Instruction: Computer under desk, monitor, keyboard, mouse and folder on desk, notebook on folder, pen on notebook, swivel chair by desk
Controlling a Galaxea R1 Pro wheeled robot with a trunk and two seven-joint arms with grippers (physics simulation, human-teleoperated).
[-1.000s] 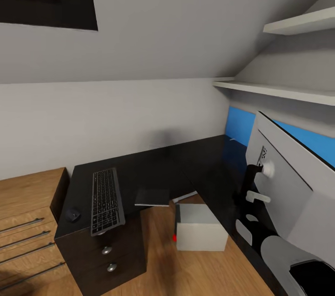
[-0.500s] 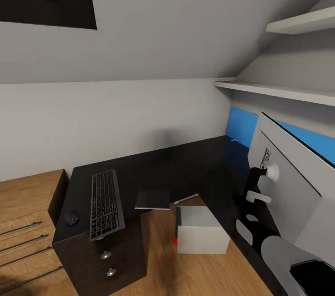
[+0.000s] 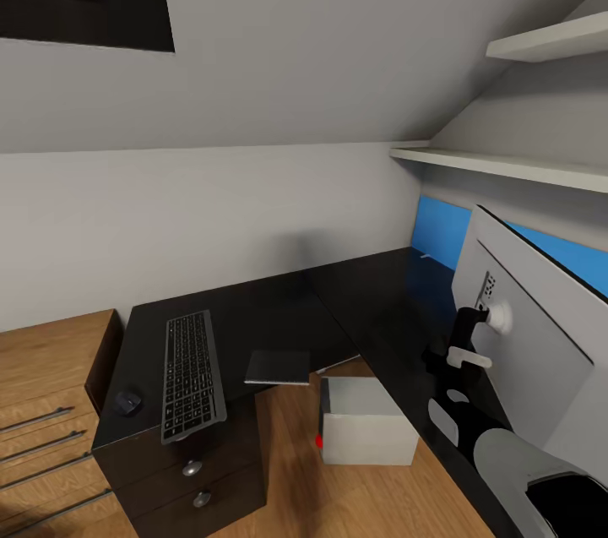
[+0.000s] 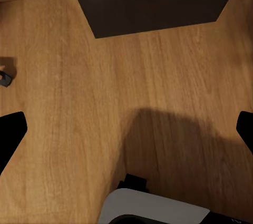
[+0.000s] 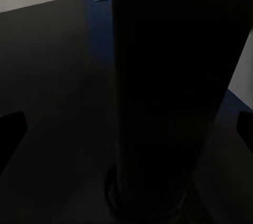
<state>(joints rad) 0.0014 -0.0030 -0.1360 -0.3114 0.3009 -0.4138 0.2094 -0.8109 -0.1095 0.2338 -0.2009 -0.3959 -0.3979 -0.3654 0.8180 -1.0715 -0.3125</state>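
Observation:
In the head view the black L-shaped desk [image 3: 279,314] wraps the corner. The keyboard [image 3: 192,373] lies on its left wing above the drawers, and the mouse [image 3: 128,401] sits just left of it. The dark notebook [image 3: 279,367] overhangs the desk's inner edge. The pale computer [image 3: 367,430] stands on the floor in the desk's inner corner. The monitor [image 3: 528,335] stands on the right wing, its grey back toward me. My right gripper [image 5: 126,132] is open, its fingers on either side of the monitor's black stand [image 5: 174,92]. My left gripper [image 4: 126,132] hangs open over the wood floor [image 4: 68,108]. Folder, pen and swivel chair are out of view.
A light oak cabinet [image 3: 42,386] adjoins the desk's left end. Behind the monitor is a blue wall panel [image 3: 441,230], with white shelves [image 3: 507,166] above. The grey wall slopes in overhead. In the left wrist view a dark block [image 4: 153,2] stands on the floor.
The whole head picture has shifted a little, so the camera has moved. Nothing on the desk has visibly changed place.

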